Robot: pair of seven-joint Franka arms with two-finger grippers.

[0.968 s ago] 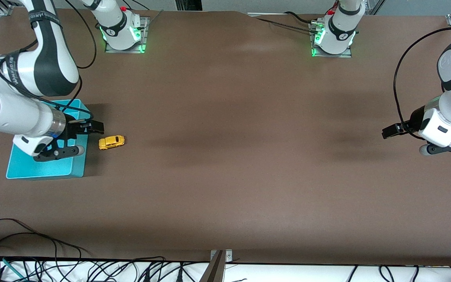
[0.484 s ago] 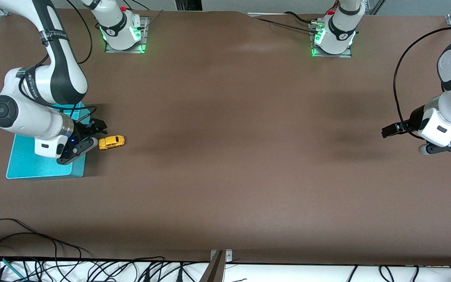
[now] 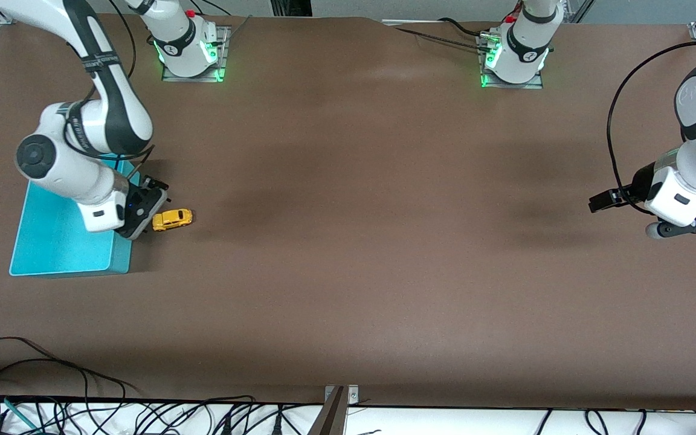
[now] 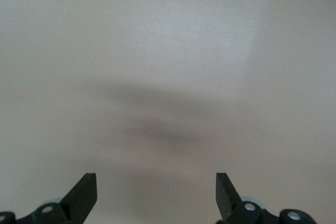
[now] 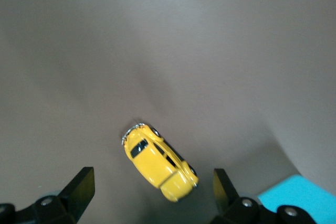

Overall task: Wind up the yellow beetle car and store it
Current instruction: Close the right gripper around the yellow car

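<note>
The yellow beetle car stands on the brown tabletop, at the right arm's end of it, just beside the turquoise bin. It is on its wheels, and it is outside the bin, not in it.

The right pincer is coming down, still well above the tabletop at the edge of the bin, right next to the car. In the front view its body hides the fingertips. In the right wrist view the two black fingers stand wide apart, and the car lies between them but a little ahead of the tips. Nothing touches the car, and the pincer holds nothing. A corner of the turquoise bin shows beside one finger in this view.

The left arm waits at its own end of the tabletop. The left pincer hangs over bare tabletop there, well apart from the car and the bin. In the left wrist view its fingers are also spread wide, with only the plain surface and a soft shadow under them. It holds nothing.
</note>
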